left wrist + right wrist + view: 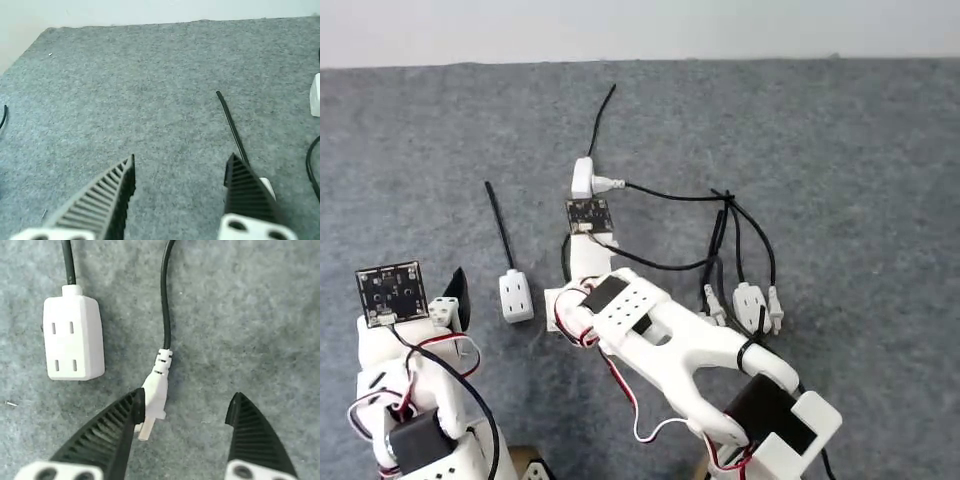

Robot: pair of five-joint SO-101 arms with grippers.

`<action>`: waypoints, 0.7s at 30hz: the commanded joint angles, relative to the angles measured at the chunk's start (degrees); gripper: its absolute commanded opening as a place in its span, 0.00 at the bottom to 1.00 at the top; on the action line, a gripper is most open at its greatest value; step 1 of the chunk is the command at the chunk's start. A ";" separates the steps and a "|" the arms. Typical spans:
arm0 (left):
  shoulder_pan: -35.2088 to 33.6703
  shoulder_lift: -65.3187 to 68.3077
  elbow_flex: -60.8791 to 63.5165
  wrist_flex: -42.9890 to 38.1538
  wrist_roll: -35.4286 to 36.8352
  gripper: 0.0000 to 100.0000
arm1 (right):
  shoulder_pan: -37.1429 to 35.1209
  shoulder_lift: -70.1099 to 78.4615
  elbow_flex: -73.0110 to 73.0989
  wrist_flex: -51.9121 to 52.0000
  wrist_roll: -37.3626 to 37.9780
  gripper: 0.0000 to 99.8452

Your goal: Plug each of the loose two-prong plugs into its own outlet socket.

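Lying on the grey carpet [840, 150] are three white outlet sockets and four white two-prong plugs, three of the plugs loose.

Right gripper [188, 395]: jaws spread wide, nothing held. It sits low over the centre plug [157, 389], which lies flat on the carpet between the fingers, hard up against one finger [120, 425]. Contact cannot be confirmed. The plug's prongs point back toward the gripper and its black cord runs away from it. The near outlet socket [73, 337] lies beside this plug, slots facing up, with carpet showing between the two. In the high view this pair sits to the left of the right arm's wrist camera board [590, 214] and nearer.

Left gripper [181, 157]: jaws wide apart, nothing held, carpet between them. It sits at the near left of the table. The near outlet socket [515, 296] lies just beside it, slots up, with its short black lead [498, 225] running toward the far edge.

The third outlet socket [749, 303] lies close to the right arm. It is flanked by the inner plug [715, 305] on the arm's side and the outer plug [776, 312] on the other, both near it with prongs toward the near edge. Their black cords [722, 225] gather in a tangle farther out.
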State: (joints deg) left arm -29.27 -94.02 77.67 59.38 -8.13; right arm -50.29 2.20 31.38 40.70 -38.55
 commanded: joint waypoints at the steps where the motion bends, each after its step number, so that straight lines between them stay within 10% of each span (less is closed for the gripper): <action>1: -0.18 0.00 -0.57 -1.67 0.70 0.27 | -2.42 -0.40 -0.53 -2.42 -0.70 0.26; 21: -0.18 0.00 -0.57 -1.67 0.53 0.27 | -2.51 6.02 -3.60 -4.18 0.53 0.26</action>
State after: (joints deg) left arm -29.27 -94.02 77.67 59.38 -8.13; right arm -52.75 7.38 31.21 36.84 -38.46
